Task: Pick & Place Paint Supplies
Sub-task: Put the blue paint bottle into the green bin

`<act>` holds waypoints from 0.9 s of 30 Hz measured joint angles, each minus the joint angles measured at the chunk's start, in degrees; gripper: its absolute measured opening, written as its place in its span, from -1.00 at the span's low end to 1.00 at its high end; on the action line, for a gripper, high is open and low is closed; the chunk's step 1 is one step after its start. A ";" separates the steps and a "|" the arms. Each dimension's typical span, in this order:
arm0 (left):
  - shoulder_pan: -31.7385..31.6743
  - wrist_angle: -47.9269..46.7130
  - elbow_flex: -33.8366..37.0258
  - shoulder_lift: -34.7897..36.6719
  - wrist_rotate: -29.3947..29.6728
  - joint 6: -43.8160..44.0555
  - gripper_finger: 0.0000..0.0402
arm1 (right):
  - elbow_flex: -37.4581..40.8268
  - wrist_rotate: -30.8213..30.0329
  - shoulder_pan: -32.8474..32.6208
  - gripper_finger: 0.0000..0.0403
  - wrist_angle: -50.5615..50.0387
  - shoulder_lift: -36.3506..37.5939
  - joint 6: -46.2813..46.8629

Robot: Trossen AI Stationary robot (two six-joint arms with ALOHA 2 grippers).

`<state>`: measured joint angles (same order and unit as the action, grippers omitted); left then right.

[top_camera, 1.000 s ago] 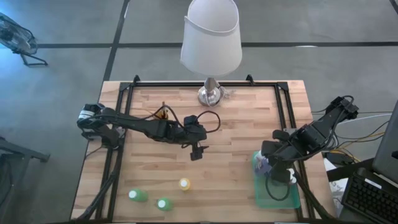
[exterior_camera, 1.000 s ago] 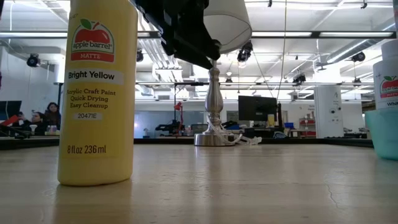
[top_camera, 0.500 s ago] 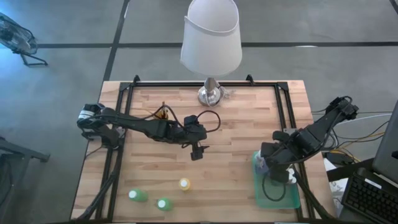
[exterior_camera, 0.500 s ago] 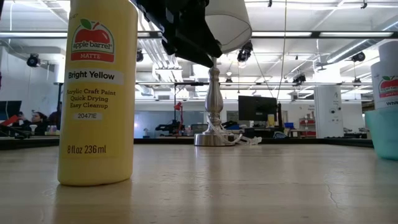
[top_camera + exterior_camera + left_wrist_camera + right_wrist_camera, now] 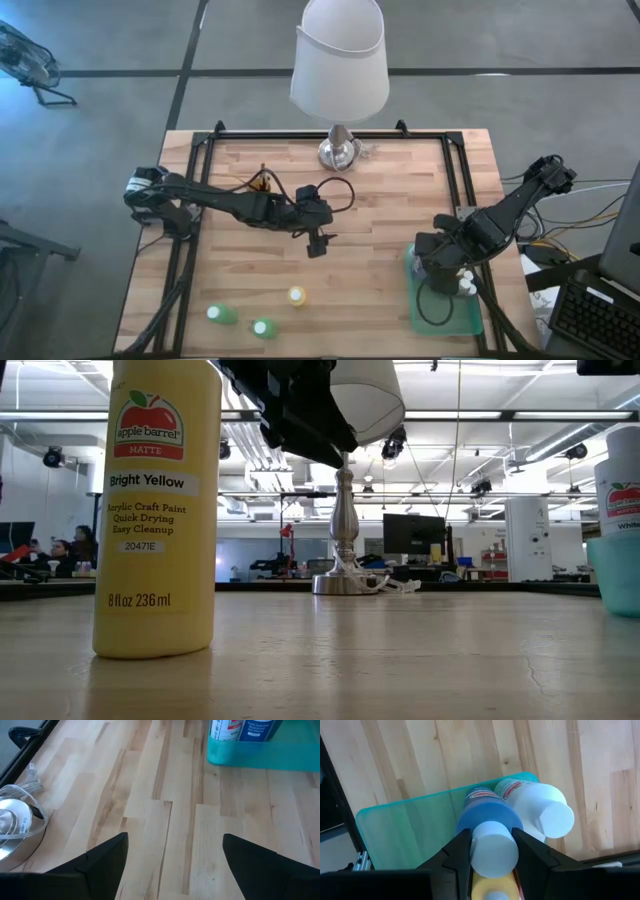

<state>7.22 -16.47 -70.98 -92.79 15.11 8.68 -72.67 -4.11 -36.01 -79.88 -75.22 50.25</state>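
Observation:
My right gripper (image 5: pixel 440 270) stands over the green tray (image 5: pixel 450 320) at the table's right, shut on a blue paint bottle (image 5: pixel 487 817) with a white cap. A white bottle (image 5: pixel 540 810) stands next to it in the tray. Part of a yellow bottle (image 5: pixel 490 890) shows beside the blue one. My left gripper (image 5: pixel 320 243) hovers open over the table's middle, nothing between its fingers (image 5: pixel 112 857). A yellow bottle (image 5: pixel 297 295) and two green bottles (image 5: pixel 222 314) (image 5: pixel 263 327) stand upright near the front edge. My right gripper pinches the blue bottle at its white cap (image 5: pixel 475 850) between its two fingers (image 5: pixel 455 852), coming from above and pointing down. The bottle hangs upright below the fingers over the tray. Its own body hides whether its base touches the tray floor.
A tall lamp with a white shade (image 5: pixel 338 60) stands at the far middle on its metal base (image 5: pixel 338 152). A black rail frame (image 5: pixel 200 150) runs along the table's sides. Bare wood lies between my left gripper and the tray (image 5: pixel 260 755).
My right gripper has come down toward the tray with the blue bottle, which stays upright in the hold.

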 joint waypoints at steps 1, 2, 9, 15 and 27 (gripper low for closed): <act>0.00 0.00 0.00 0.00 0.00 0.05 0.63 | 0.31 -0.11 0.00 -0.44 0.19 0.00 0.02; 0.00 0.00 0.00 0.00 0.00 0.10 0.63 | 0.75 -0.13 0.00 -0.44 0.48 0.06 0.03; -0.02 0.00 0.00 0.02 0.00 0.31 0.63 | 4.15 -0.25 0.00 -0.41 3.44 0.09 0.09; 0.00 0.00 0.00 0.02 0.00 0.33 0.63 | 7.44 -0.12 0.00 -0.44 5.52 0.09 0.14; 0.00 0.19 -0.02 0.02 0.00 0.54 0.63 | 8.27 -0.91 0.00 -0.22 7.42 0.44 -0.81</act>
<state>7.22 -16.28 -71.00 -92.77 15.11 9.23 -64.40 -5.02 -36.01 -72.47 -74.78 49.45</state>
